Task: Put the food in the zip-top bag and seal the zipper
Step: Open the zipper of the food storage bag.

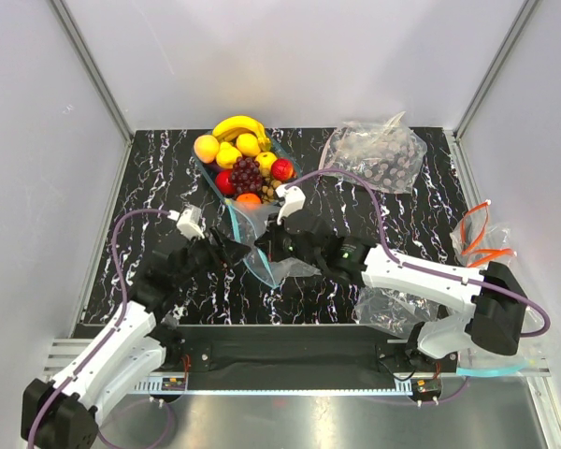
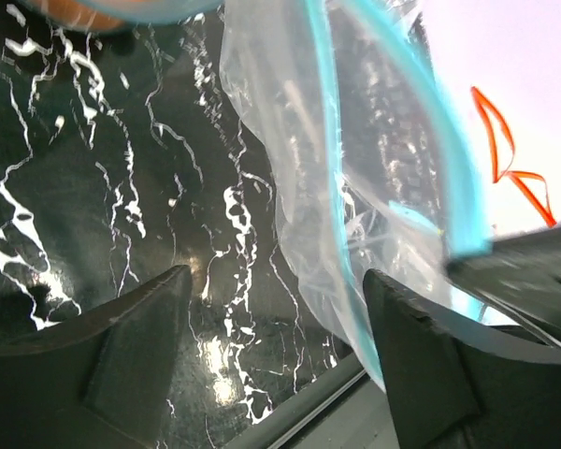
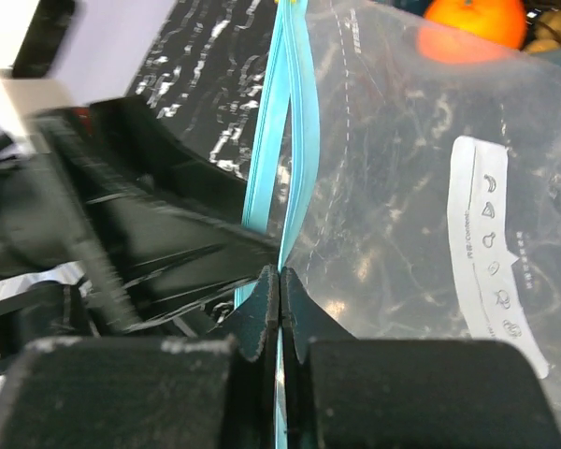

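The food is piled in a blue-grey basket (image 1: 206, 173) at the back: a banana (image 1: 238, 124), yellow fruits, red apples (image 1: 281, 169), dark grapes (image 1: 247, 172) and an orange (image 1: 248, 199). The zip-top bag (image 1: 251, 223) stands empty just in front of the basket. My right gripper (image 1: 267, 245) is shut on its light-blue zipper (image 3: 282, 178), pinching the strip between its fingertips (image 3: 280, 276). The orange (image 3: 472, 23) shows through the bag (image 3: 393, 224). My left gripper (image 1: 232, 251) is open and empty beside the bag's near edge; in its wrist view (image 2: 279, 304) the bag (image 2: 355, 187) hangs by its right finger (image 2: 411, 337).
A second clear bag (image 1: 374, 154) with a spotted print lies at the back right. A wrinkled clear bag (image 1: 393, 307) lies under the right arm. Orange loops (image 1: 481, 238) sit at the right edge. The table's front edge (image 2: 318, 398) is well in front of the left gripper.
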